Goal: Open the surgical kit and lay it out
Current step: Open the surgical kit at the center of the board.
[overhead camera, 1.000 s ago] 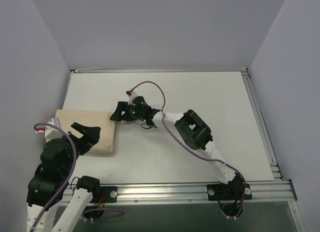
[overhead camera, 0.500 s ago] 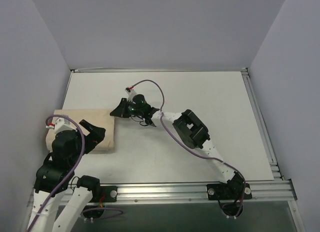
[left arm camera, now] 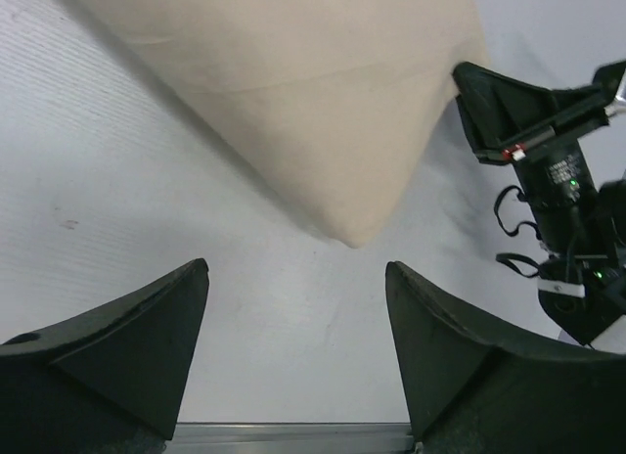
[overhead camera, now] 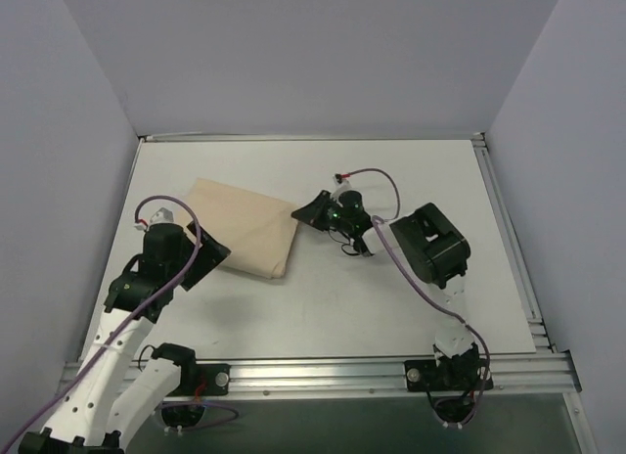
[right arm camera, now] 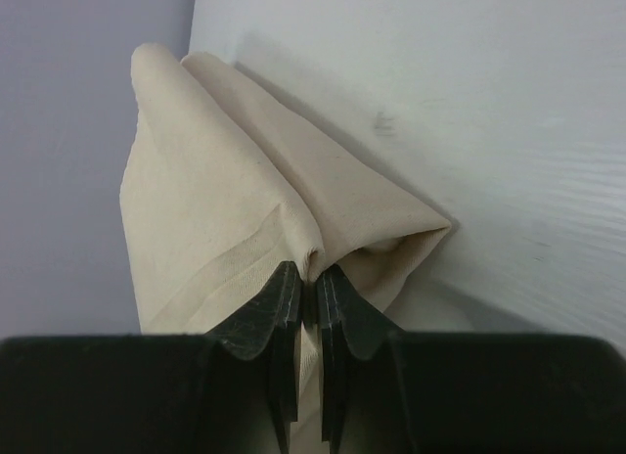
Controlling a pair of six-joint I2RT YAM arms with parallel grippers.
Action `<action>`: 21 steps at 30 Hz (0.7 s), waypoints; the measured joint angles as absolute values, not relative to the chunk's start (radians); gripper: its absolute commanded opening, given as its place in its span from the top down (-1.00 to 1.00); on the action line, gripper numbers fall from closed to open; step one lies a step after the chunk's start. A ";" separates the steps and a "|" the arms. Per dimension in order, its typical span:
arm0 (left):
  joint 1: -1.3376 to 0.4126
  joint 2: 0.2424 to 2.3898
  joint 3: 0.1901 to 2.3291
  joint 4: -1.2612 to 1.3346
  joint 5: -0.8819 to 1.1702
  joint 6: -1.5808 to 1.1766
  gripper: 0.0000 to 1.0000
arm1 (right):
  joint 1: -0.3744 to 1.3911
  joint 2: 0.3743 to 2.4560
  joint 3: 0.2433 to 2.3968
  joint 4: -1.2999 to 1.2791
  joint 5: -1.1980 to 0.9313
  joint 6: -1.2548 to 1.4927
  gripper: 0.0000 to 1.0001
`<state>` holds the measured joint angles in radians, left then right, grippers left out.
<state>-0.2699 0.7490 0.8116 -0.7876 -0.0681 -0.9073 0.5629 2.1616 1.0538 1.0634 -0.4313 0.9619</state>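
Note:
The surgical kit shows as a folded beige cloth wrap (overhead camera: pixel 245 227) lying slantwise on the white table, left of centre. My right gripper (overhead camera: pixel 309 213) is at its right corner. In the right wrist view that gripper (right arm camera: pixel 311 276) is shut on a pinched fold of the wrap (right arm camera: pixel 210 204), with the corner lifted slightly. My left gripper (overhead camera: pixel 213 250) sits by the wrap's near left edge. In the left wrist view it (left arm camera: pixel 295 268) stands open over bare table, nothing between its fingers, and the wrap's corner (left arm camera: pixel 313 112) lies just beyond them.
Grey walls close in the table (overhead camera: pixel 391 307) on the left, back and right. Metal rails (overhead camera: pixel 323 374) run along the near edge and the right side. Purple cables loop above both wrists. The right arm's elbow (overhead camera: pixel 430 244) stands over the table's right half.
The right gripper shut on the wrap's corner and pulled it right and away from the near left, turning it slantwise. The left arm followed forward, and its jaws narrowed a little.

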 measured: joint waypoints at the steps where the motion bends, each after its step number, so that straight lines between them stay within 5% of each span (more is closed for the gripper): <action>1: -0.268 0.774 0.798 -0.763 -0.057 -0.912 -0.34 | 0.538 2.122 0.999 1.068 -0.414 0.961 1.00; 4: -0.265 0.850 0.761 -0.679 -0.035 -0.925 0.00 | 0.482 1.983 0.824 1.081 -0.336 0.958 1.00; 5: -0.265 0.880 0.746 -0.636 -0.023 -0.929 0.33 | 0.476 1.932 0.768 1.081 -0.307 0.957 1.00; 8: -0.265 0.987 0.694 -0.497 0.019 -0.937 0.80 | 0.485 1.778 0.627 1.064 -0.237 0.954 1.00; 17: -0.263 1.346 0.674 -0.246 0.069 -0.899 0.95 | 0.659 1.452 0.412 0.916 -0.056 0.941 1.00; 20: -0.261 1.516 0.770 -0.224 0.060 -0.857 0.95 | 0.724 1.376 0.381 0.870 -0.006 0.941 0.85; 21: -0.260 1.581 0.815 -0.223 0.062 -0.844 0.95 | 0.733 1.359 0.371 0.858 0.004 0.941 0.67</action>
<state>-0.2596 1.5814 0.8146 -0.2230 0.0624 -0.8444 0.7330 1.3594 0.3714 0.8581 0.0040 0.9413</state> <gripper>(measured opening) 0.031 0.087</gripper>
